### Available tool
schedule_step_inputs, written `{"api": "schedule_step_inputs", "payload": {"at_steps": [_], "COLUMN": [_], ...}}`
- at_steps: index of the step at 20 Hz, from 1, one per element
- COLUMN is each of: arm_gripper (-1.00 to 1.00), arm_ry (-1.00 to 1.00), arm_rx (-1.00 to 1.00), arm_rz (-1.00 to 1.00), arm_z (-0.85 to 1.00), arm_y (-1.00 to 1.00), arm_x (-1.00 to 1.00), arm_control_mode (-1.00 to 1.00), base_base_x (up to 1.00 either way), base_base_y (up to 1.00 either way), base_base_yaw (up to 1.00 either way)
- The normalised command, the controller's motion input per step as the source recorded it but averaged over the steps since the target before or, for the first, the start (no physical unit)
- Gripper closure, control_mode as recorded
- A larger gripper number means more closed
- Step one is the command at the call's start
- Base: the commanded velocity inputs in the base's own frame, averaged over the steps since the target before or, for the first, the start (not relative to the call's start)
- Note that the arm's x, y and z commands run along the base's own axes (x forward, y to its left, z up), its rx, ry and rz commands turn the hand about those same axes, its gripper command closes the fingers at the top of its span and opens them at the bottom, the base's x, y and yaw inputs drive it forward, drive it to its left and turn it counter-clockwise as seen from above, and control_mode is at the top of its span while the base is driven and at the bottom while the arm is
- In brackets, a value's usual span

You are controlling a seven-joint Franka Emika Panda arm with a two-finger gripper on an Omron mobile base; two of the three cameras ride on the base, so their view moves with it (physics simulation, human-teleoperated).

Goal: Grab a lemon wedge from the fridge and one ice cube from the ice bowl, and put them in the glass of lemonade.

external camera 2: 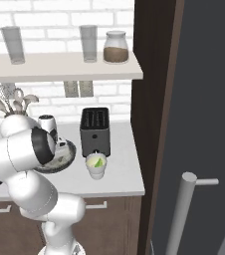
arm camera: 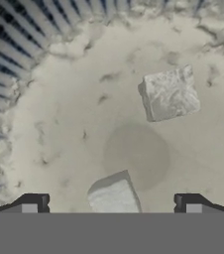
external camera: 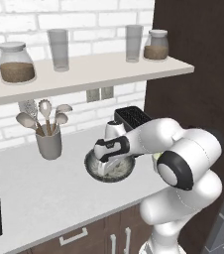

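Two ice cubes lie in the ice bowl [arm camera: 59, 124], which sits on the counter [external camera: 44, 198] near its right end, just left of the toaster [external camera 2: 95, 130]. Your gripper [arm camera: 111, 203] hangs spread wide and empty inside the bowl, the nearer ice cube [arm camera: 113, 194] between its tips. A lemon wedge [external camera 2: 99, 162] seems already in the glass of lemonade [external camera 2: 96, 166], by the counter's front edge. You're on the ice step: lower slightly, then close squarely.
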Motion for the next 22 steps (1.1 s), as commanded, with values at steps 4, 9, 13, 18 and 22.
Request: {"api": "schedule_step_inputs", "payload": {"at_steps": [4, 9, 13, 18, 22], "arm_gripper": [-1.0, -1.0, -1.0, 1.0, 1.0], "arm_ry": [0.0, 0.0, 0.0, 0.0, 0.0], "arm_rx": [0.0, 0.0, 0.0, 0.0, 0.0], "arm_rz": [0.0, 0.0, 0.0, 0.0, 0.0], "arm_z": [0.0, 0.0, 0.0, 0.0, 0.0], "arm_y": [0.0, 0.0, 0.0, 0.0, 0.0], "arm_x": [0.0, 0.11, 0.02, 0.0, 0.0], "arm_control_mode": [-1.0, -1.0, -1.0, -1.0, -1.0], "base_base_x": [0.0, 0.0, 0.0, 0.0, 0.0], "base_base_y": [0.0, 0.0, 0.0, 0.0, 0.0], "base_base_yaw": [0.0, 0.0, 0.0, 0.0, 0.0]}}
